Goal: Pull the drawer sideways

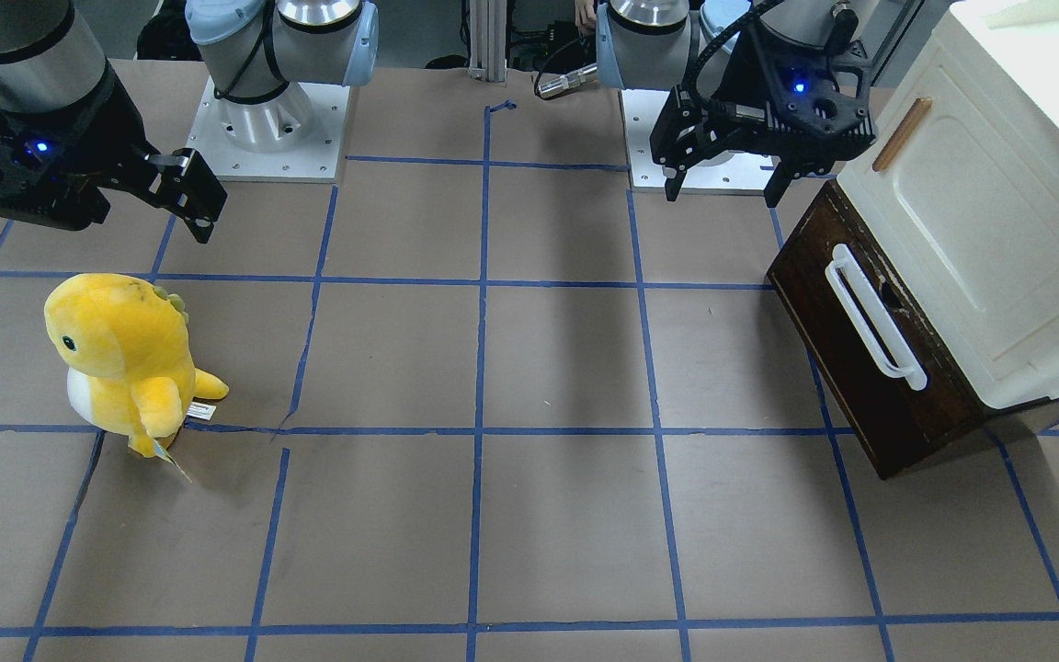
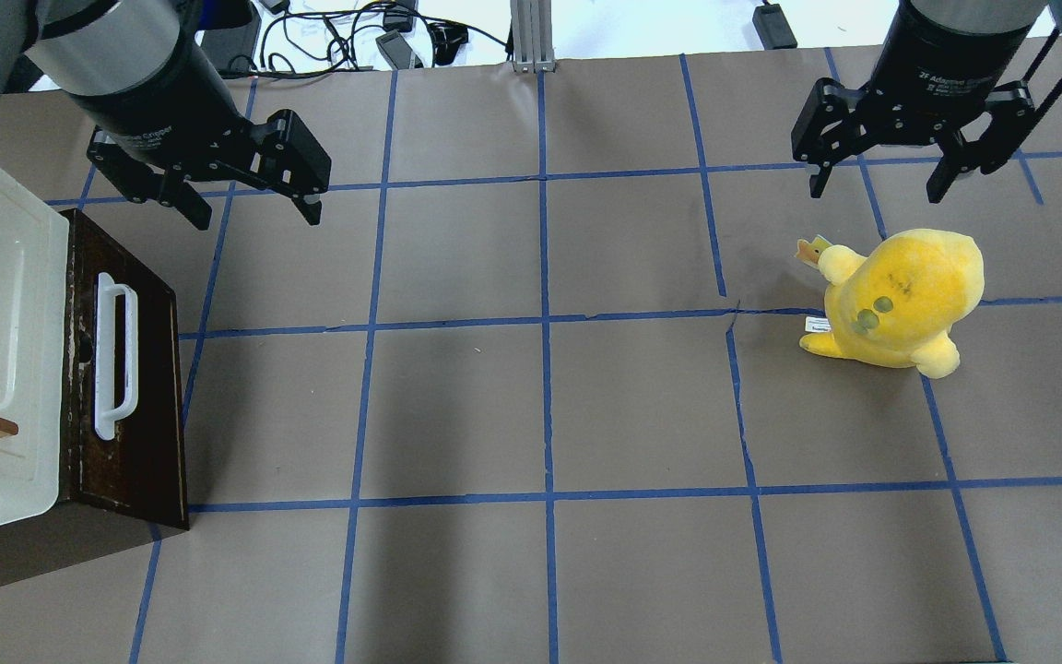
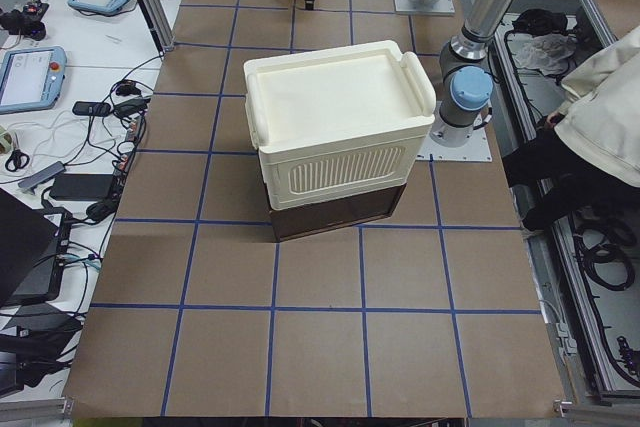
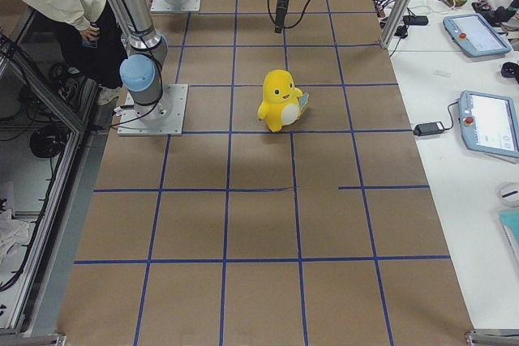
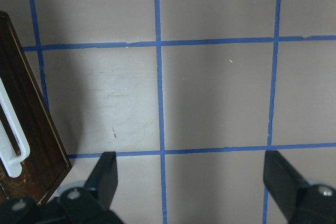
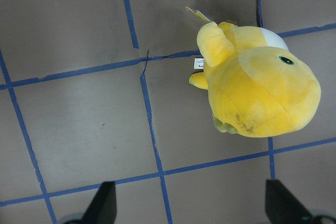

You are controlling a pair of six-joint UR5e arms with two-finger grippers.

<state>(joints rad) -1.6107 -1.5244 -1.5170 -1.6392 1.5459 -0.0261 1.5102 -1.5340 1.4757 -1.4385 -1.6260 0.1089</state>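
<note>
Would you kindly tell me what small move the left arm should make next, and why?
Probably move the left end effector down and towards the white bar handle. It hangs open above the table, apart from the drawer, whose handle is untouched, so nothing can be pulled until the fingers straddle that bar.

We see the drawer [image 5: 39,129] and its white handle [image 5: 17,140] cut off at nine o'clock in the left wrist view; its inside is hidden.
</note>
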